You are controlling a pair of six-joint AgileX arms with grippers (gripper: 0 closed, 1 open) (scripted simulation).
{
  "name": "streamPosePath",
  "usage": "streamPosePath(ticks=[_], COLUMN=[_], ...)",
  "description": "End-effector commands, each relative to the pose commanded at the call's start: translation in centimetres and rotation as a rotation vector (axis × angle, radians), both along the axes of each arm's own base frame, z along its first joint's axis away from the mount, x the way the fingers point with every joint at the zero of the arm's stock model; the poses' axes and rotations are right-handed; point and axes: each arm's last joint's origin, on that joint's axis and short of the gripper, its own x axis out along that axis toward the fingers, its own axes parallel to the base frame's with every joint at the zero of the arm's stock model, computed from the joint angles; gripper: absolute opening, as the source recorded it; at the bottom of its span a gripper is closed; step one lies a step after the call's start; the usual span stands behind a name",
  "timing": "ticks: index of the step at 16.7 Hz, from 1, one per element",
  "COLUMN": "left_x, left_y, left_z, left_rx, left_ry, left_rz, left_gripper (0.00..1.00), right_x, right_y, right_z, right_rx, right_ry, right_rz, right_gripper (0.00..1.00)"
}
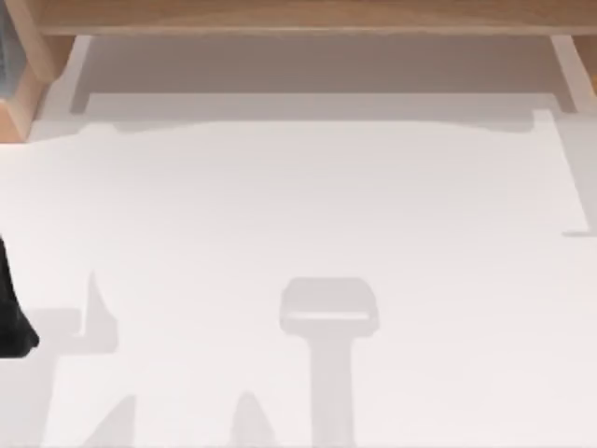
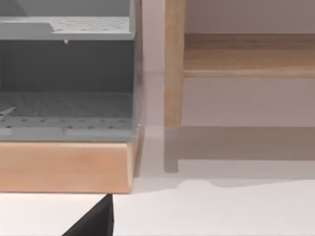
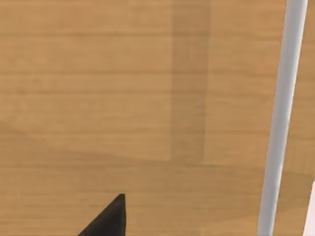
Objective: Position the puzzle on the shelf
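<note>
Where the puzzle lies you cannot tell from here, so don't assume it is in hand or already set down. The shelf (image 1: 308,14) runs along the far edge of the table (image 1: 298,205), a long wooden board on side posts. In the left wrist view its board (image 2: 246,54) sits above the white tabletop with one post beside it.

Your right gripper (image 3: 106,219) shows as a dark wedge over plain wood grain, probably the shelf's top, though that is a guess from the colour alone. A white bar (image 3: 280,123) stands near it. You cannot tell how wide that pincer is set or whether it grips anything.

Your left gripper (image 2: 93,221) is low at the table's left side, facing a grey crate (image 2: 64,73) on a wooden base just beside the shelf post. Its state cannot be told either.

The risks, as I judge them:
- If the right gripper does hold the cube, letting go from height could make it bounce or roll off the board.
- Drifting sideways could knock the white bar.
- Moving the left arm forward could strike the crate or the post.
</note>
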Motion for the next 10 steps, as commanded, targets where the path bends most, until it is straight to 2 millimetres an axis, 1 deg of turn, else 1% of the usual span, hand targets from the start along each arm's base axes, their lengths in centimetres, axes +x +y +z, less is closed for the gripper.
streamPosePath(ticks=[5,10], left_x=[0.0,0.0], left_y=[0.0,0.0], left_z=[0.0,0.0], left_rx=[0.0,0.0], left_ry=[0.0,0.0], left_rz=[0.0,0.0], left_gripper=[1.0,1.0], right_x=[-0.1,-1.7], right_y=[0.0,0.0], right_z=[0.0,0.0], right_rx=[-0.001,0.0], right_ry=[-0.001,0.0], right_rz=[0.001,0.001], right_gripper=[1.0,1.0])
